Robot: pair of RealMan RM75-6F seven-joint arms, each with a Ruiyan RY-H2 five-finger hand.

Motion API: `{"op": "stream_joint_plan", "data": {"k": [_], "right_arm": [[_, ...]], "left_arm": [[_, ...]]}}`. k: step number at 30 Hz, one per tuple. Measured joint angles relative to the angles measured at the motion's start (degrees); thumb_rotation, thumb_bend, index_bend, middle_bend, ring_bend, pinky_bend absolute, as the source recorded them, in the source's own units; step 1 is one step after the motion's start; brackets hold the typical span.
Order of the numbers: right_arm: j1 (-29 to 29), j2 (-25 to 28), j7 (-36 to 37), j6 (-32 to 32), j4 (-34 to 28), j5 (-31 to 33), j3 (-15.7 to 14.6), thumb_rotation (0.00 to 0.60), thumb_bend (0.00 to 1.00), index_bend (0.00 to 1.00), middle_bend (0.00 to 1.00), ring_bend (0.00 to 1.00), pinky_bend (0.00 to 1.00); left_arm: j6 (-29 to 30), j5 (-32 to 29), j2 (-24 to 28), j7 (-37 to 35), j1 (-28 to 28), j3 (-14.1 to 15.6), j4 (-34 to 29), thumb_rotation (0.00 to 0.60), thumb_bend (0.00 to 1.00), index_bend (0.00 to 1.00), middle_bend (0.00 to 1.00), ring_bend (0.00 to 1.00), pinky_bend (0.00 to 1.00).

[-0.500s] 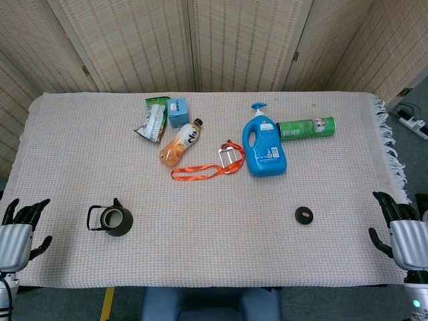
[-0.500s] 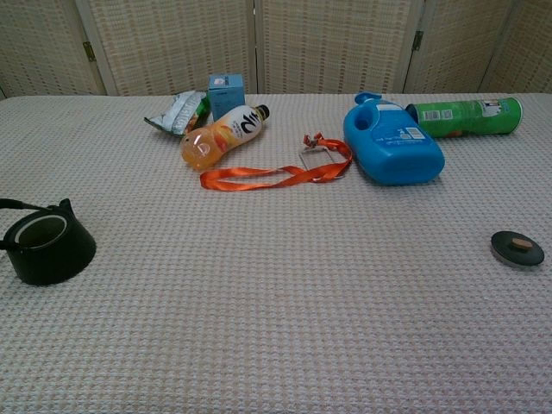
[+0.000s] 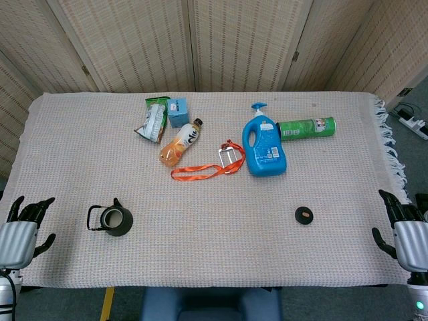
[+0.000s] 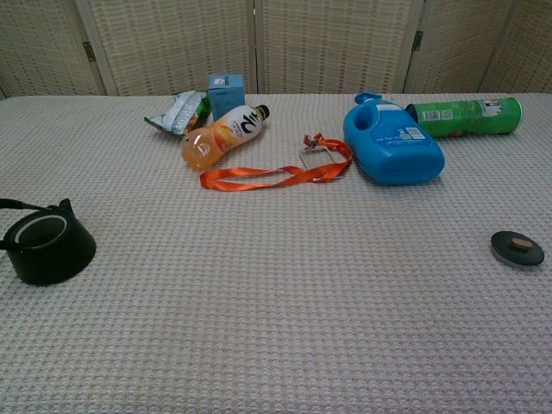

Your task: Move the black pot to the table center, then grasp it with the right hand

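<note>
The black pot (image 3: 114, 220) stands lidless on the near left of the table, its thin handle to its left; the chest view shows the pot (image 4: 47, 244) at the left edge. Its round black lid (image 3: 304, 215) lies apart on the near right, also seen as the lid (image 4: 517, 247) in the chest view. My left hand (image 3: 19, 231) hovers at the table's near left corner, fingers spread, holding nothing, well left of the pot. My right hand (image 3: 406, 234) sits off the near right corner, fingers apart, empty. Neither hand shows in the chest view.
At the back lie a blue detergent jug (image 3: 266, 149), a green can (image 3: 307, 127) on its side, an orange drink bottle (image 3: 179, 142), an orange lanyard (image 3: 208, 167), a snack bag (image 3: 153, 120) and a small blue carton (image 3: 177, 111). The woven cloth (image 3: 214, 254) covers the table.
Both hands have barely moved. The pot, the lid and the other objects have not moved.
</note>
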Motion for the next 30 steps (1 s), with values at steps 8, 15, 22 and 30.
{"op": "stream_joint_plan", "data": {"k": [8,15,22,30], "right_arm": [[-0.25,1.4,-1.26,1.21,-1.21,-0.56,0.47,0.6,0.38,0.04,0.15,0.32,0.24],[-0.53,1.98,-1.41,1.99,-1.79,-1.07,0.68,0.6,0.38,0.04,0.15,0.32,0.24],[-0.69,2.25,-0.98,2.22,-1.87,-1.28,0.7,0.6,0.38,0.04,0.15,0.32,0.24],[-0.75,2.17,0.06,2.58,-1.38,-1.65,0.85,0.6,0.38,0.04,0.15,0.31,0.24]], "left_arm": [[-1.8,1.37,-0.79,-1.08,-1.48,0.45,2.02,0.6,0.24,0.14,0.19,0.2,0.04],[-4.12,2.49,-3.32,-2.73,-3.32,0.89,6.35,0.6,0.24,0.13,0.19,0.2,0.04],[-6.12,3.17,-6.56,-4.76,-4.89,1.5,11.6,0.6,0.23,0.12,0.18,0.2,0.04],[-8.42,4.02,-9.81,-5.51,-6.9,2.22,17.07,0.6,0.23,0.12,0.17,0.19,0.04]]}}
